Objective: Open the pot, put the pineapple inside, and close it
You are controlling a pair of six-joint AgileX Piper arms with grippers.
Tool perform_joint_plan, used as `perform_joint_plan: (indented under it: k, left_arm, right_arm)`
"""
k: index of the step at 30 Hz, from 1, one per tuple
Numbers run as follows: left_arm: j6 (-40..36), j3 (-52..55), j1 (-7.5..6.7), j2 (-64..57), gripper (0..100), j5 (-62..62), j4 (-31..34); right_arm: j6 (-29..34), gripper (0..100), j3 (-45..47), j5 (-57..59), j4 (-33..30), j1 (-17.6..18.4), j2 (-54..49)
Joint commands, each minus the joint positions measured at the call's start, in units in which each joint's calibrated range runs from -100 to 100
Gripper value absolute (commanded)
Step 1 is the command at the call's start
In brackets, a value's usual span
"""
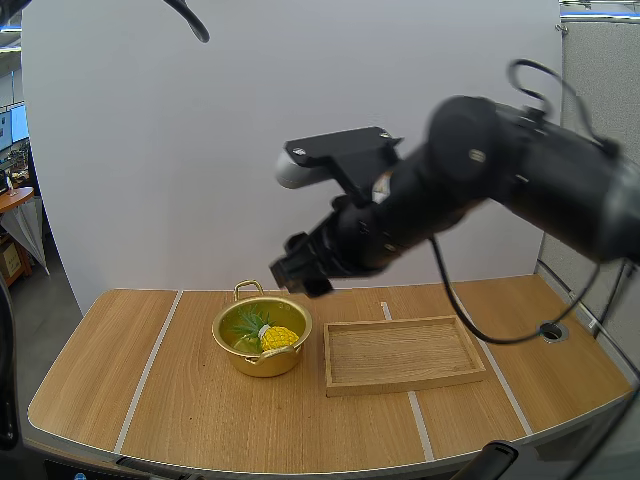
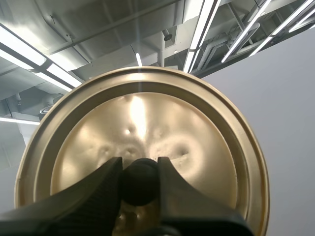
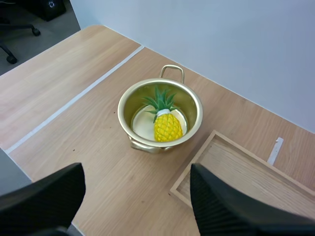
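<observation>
A gold pot (image 1: 262, 337) stands open on the wooden table, and a yellow pineapple (image 1: 275, 337) with green leaves lies inside it. The right wrist view looks down on the same pot (image 3: 160, 118) and pineapple (image 3: 167, 126). My right gripper (image 1: 300, 272) hangs above the pot, open, with nothing between its fingers (image 3: 216, 206). My left gripper (image 2: 139, 182) is shut on the black knob (image 2: 139, 181) of the gold lid (image 2: 147, 142), held up in the air.
A shallow wooden tray (image 1: 402, 353) lies just right of the pot, seen too beside the pot in the right wrist view (image 3: 246, 177). White tape lines (image 1: 148, 370) run across the table.
</observation>
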Motion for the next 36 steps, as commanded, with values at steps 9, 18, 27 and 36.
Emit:
perform_joint_plan:
  k: [9, 18, 27, 36]
  left_arm:
    - [-0.17, -0.33, -0.03, -0.35, 0, -2.48, 0.31]
    - [-0.17, -0.33, -0.03, -0.35, 0, -2.48, 0.31]
    - [-0.17, -0.33, -0.03, -0.35, 0, -2.48, 0.31]
    - [-0.17, -0.33, -0.03, -0.35, 0, -2.48, 0.31]
  right_arm:
    - [0.03, 100, 10.73, 6.61, -1.66, -0.21, -18.33]
    - [0.45, 86, 10.90, 13.74, -3.34, -0.21, -25.55]
    - [1.88, 0, 11.31, 15.78, -4.76, -0.21, -29.92]
    - [1.88, 0, 12.08, 16.47, -4.76, -0.27, -32.92]
